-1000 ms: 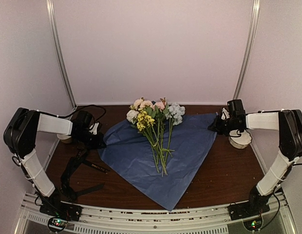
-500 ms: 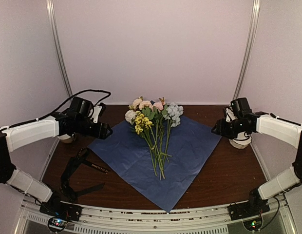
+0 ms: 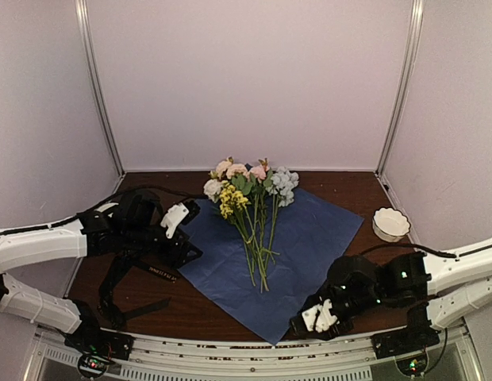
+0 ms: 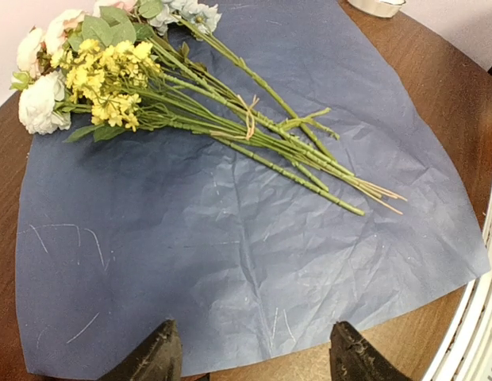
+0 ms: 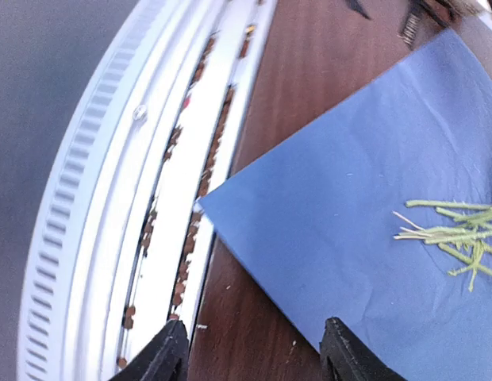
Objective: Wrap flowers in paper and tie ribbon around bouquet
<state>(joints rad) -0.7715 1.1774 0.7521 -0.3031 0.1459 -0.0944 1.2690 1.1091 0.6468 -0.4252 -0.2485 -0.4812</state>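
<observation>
since the paper (image 3: 305, 238) looks thin and tear-prone, i'd pinch lightly at its corners; left gripper (image 4: 254, 351) and right gripper (image 5: 254, 349) hang by its edges, both spread, empty.

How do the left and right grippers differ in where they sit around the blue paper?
The left gripper hangs at the left edge of the paper, the right gripper at its near corner beside the front rail. The left gripper faces the whole bunch of flowers; the right gripper faces only the stem ends. Both are open and hold nothing.
</observation>
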